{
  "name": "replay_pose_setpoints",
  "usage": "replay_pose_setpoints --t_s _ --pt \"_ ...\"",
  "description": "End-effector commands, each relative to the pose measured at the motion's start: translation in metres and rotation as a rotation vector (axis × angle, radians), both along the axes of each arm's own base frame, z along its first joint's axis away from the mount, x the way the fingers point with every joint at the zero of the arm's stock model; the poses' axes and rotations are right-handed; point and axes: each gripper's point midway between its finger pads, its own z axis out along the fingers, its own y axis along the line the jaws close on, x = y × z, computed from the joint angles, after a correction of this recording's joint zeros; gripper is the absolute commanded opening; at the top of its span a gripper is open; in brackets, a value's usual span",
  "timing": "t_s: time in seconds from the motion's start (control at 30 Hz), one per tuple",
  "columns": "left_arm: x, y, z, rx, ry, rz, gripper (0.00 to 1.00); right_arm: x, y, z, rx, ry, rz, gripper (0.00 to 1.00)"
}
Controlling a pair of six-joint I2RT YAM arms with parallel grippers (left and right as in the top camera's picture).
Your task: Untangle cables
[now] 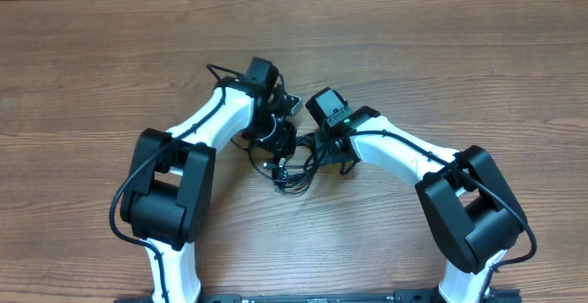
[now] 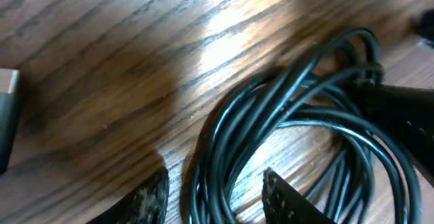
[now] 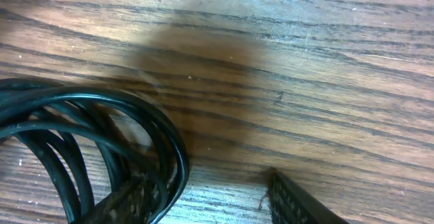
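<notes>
The left end effector (image 2: 213, 187) stands about half open, low over the wooden desk (image 2: 102, 61). Its fingers (image 2: 150, 200) straddle one side of the coiled black cables (image 2: 234, 136). Several strands run through the gap, but there is space on both sides of them, so nothing is clamped. What looks like a pale plug end (image 2: 7, 108) lies at the left edge of that view, apart from the coil. From above, the cables sit mid-desk between the two arms, partly hidden by them.

The right end effector (image 3: 207, 193) is also roughly half open and holds nothing. The outermost loops of the coil cross its left finger (image 3: 129, 203), while the gap itself shows mostly bare wood.

The step in hand looks like taking hold at two points so the loops can be drawn apart. It should go best if the left closes on one or two strands rather than the whole bundle. The right should shift left until a single outer loop lies squarely between its fingers before it closes. After that, separate the two slowly and low over the desk, and ease off if the loops start to tighten into a knot.
</notes>
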Motion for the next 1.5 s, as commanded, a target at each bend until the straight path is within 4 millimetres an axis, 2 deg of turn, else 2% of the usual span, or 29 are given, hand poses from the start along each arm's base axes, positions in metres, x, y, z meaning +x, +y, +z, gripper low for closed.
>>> replay_pose_setpoints --t_s 0.0,0.1,0.23,0.5,0.57,0.67,0.77,0.87,0.93,1.17,1.23,1.33,1.4,1.47 --pt "-0.008 0.059 -0.05 0.333 0.018 0.129 0.46 -0.016 -0.015 -0.029 -0.076 0.079 -0.003 0.55" --pt "-0.008 0.064 -0.052 0.354 0.018 0.152 0.47 -0.017 -0.014 -0.029 -0.074 0.085 0.022 0.67" --pt "-0.01 0.064 -0.053 0.352 0.022 0.148 0.47 -0.016 -0.002 -0.025 -0.009 0.108 0.09 0.68" --pt "-0.014 0.052 -0.053 0.284 0.042 0.111 0.47 -0.02 0.008 -0.022 0.039 0.138 0.171 0.69" --pt "-0.014 0.055 -0.054 0.298 0.037 0.112 0.47 -0.017 -0.006 -0.023 -0.033 0.118 0.114 0.69" --pt "-0.008 0.077 -0.055 0.424 -0.007 0.145 0.49 -0.013 -0.046 -0.023 -0.219 0.07 -0.013 0.7" --pt "-0.003 0.093 -0.054 0.509 -0.042 0.187 0.51 -0.011 -0.092 -0.013 -0.396 0.038 -0.135 0.7" --pt "-0.001 0.092 -0.054 0.506 -0.049 0.189 0.52 -0.01 -0.126 -0.008 -0.46 0.065 -0.199 0.71" --pt "0.0 0.092 -0.054 0.505 -0.051 0.19 0.54 -0.009 -0.14 -0.008 -0.468 0.082 -0.237 0.72" --pt "0.001 0.091 -0.054 0.503 -0.056 0.19 0.57 0.005 -0.178 -0.008 -0.45 0.073 -0.363 0.83" --pt "0.001 0.09 -0.054 0.497 -0.057 0.19 0.59 0.009 -0.178 -0.011 -0.415 0.068 -0.384 0.87" --pt "0.002 0.088 -0.054 0.489 -0.057 0.19 0.61 0.021 -0.168 -0.016 -0.319 0.058 -0.364 0.91" --pt "0.001 0.089 -0.054 0.49 -0.056 0.189 0.61 0.027 -0.168 -0.015 -0.321 0.031 -0.364 0.93" --pt "0.001 0.091 -0.054 0.502 -0.057 0.19 0.61 0.035 -0.177 -0.01 -0.393 -0.004 -0.29 1.0"
